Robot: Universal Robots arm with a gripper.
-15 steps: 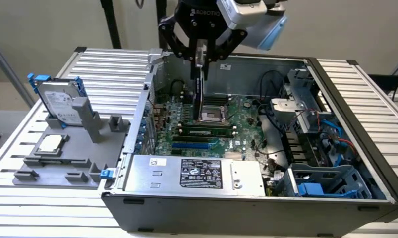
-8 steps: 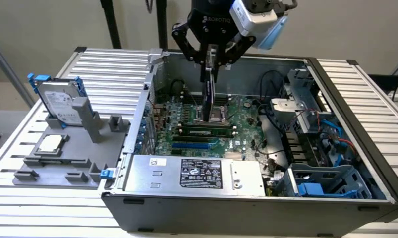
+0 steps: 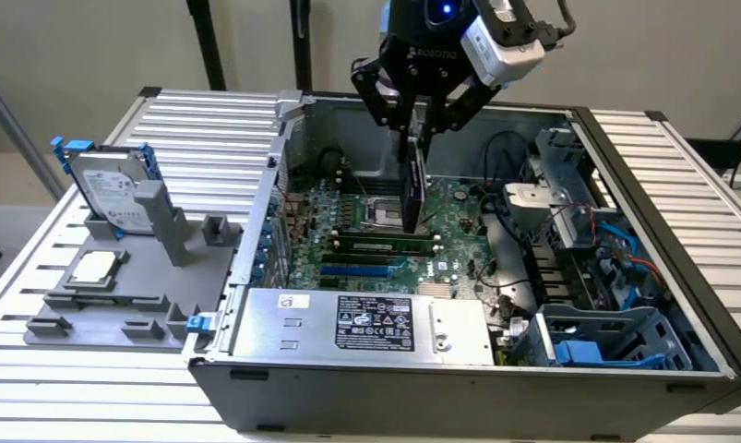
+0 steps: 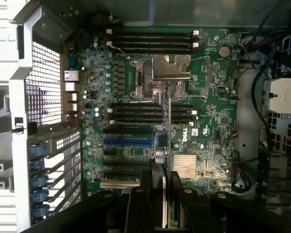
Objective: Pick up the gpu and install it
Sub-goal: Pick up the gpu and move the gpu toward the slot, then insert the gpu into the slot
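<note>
The hand (image 3: 417, 129) hangs above the open computer case (image 3: 469, 388), its two black fingers (image 4: 154, 196) drawn narrow and clamped on the upper edge of the gpu (image 3: 410, 189). The card hangs upright and edge-on inside the case, its black face turned toward the exterior view's left. It sits over the middle of the green motherboard (image 4: 218, 116) that lines the case floor. From the wrist view the card reads as a thin line running from between the fingers toward the CPU socket (image 4: 160, 73) with its silver latch plate. That line passes between the blue expansion slot (image 4: 128, 142) and a finned silver heatsink (image 4: 184, 167). Whether the card's lower edge touches the board or hangs just above it cannot be told. At the near wall of the case lies the grey power supply (image 3: 358, 323) with its white label. Outside the case, on the exterior view's left, a grey moulded fixture (image 3: 112, 314) rests on the ribbed aluminium tabletop (image 3: 702, 212). The fixture holds a silver hard drive (image 3: 112, 189) with blue side rails standing tilted. A small square CPU chip (image 3: 96, 268) lies flat on the fixture, nearer the case's front corner than the drive is.
</note>
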